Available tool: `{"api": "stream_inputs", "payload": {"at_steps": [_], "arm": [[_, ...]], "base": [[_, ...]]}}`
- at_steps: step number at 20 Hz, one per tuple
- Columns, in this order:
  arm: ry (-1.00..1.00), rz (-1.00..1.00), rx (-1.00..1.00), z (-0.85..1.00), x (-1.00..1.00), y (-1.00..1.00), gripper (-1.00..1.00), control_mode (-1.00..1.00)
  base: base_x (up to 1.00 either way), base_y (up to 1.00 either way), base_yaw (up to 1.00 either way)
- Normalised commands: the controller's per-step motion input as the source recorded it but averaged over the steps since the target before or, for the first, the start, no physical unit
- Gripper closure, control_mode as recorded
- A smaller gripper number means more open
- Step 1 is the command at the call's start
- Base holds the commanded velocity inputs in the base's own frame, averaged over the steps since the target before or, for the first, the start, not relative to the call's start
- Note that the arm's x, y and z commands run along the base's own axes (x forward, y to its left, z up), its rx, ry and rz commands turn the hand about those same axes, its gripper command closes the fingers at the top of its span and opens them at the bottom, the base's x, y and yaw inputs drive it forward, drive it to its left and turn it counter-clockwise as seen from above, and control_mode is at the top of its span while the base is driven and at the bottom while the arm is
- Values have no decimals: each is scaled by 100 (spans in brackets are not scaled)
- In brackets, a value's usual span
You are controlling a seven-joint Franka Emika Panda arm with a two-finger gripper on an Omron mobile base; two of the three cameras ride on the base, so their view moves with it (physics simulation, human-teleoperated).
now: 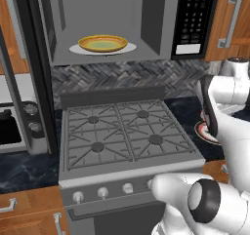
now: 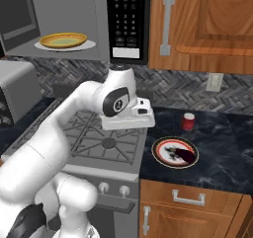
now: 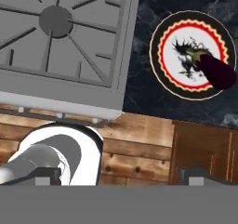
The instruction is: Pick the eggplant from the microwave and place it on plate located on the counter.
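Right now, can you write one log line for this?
eggplant: lying on plate | plate: on counter beside stove | jaws: open, nothing held | microwave: open

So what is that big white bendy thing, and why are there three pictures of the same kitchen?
The white bendy thing is a robot arm with a two-finger gripper at its end. Two cameras ride behind it, one on its left and one on its right, so you see the same kitchen from two sides. The third camera sits on the hand and looks down past the fingers. Up high is an open microwave with a yellow dish inside. Below it is a grey stove. Beside the stove, on the dark counter, lies a plate with a red rim, and a dark purple eggplant rests on it. A small red cup stands behind. The gripper is open and holds nothing.
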Motion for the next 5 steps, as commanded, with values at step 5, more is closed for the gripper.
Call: {"api": "stream_inputs", "payload": {"at_steps": [5], "arm": [[-1,0,-2,50,-71,97,-100,-100]], "base": [[0,0,0]]}}
